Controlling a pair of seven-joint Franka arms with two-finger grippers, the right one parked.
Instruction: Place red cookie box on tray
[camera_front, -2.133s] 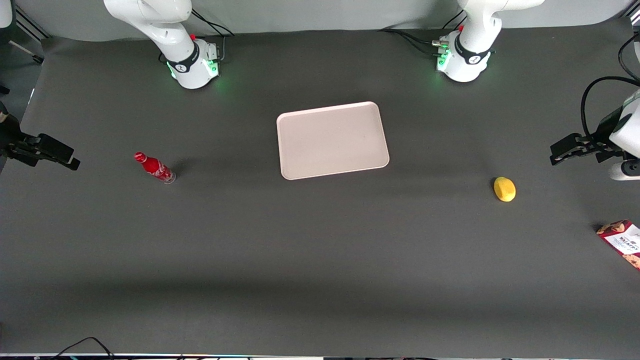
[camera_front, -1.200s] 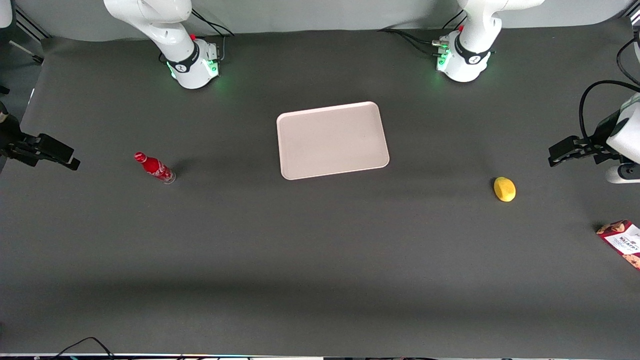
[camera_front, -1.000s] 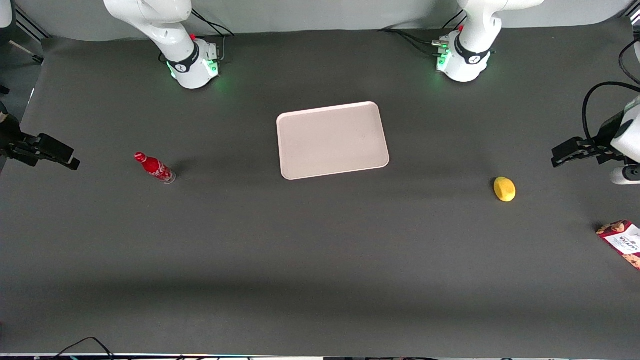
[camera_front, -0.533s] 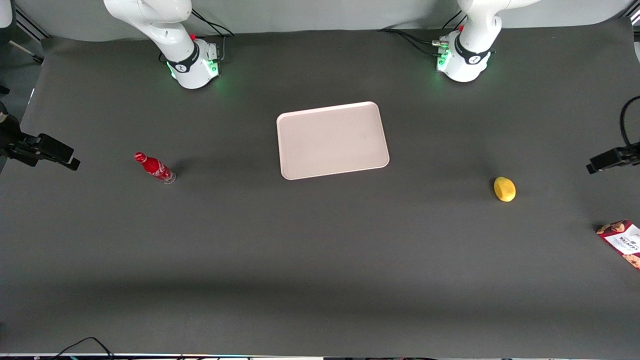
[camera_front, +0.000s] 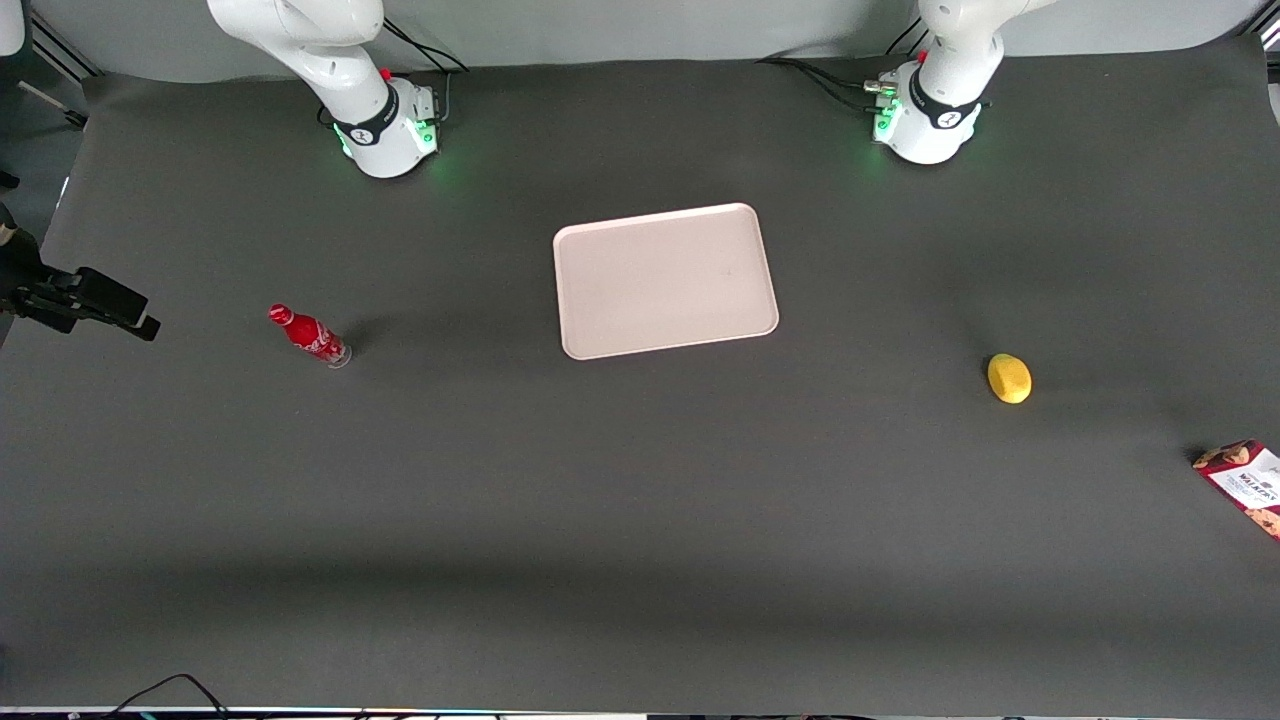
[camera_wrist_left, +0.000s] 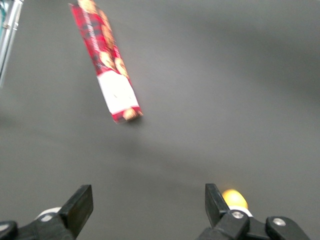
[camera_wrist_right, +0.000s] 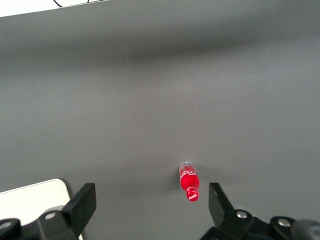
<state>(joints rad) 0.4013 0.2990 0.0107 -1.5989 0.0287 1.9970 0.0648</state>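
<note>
The red cookie box lies flat at the working arm's end of the table, partly cut off by the front view's edge. In the left wrist view most of the box shows, with tartan, cookie pictures and a white panel. My left gripper is open and empty above bare table, well apart from the box; it is out of the front view. The pale pinkish tray sits empty in the middle of the table, and its corner shows in the right wrist view.
A yellow lemon lies between tray and box, and shows beside one finger in the left wrist view. A small red bottle stands toward the parked arm's end. A metal post stands near the box.
My left gripper has moved sideways toward the working arm's end of the table and has left the front view. The box, tray, lemon and bottle have not moved.
</note>
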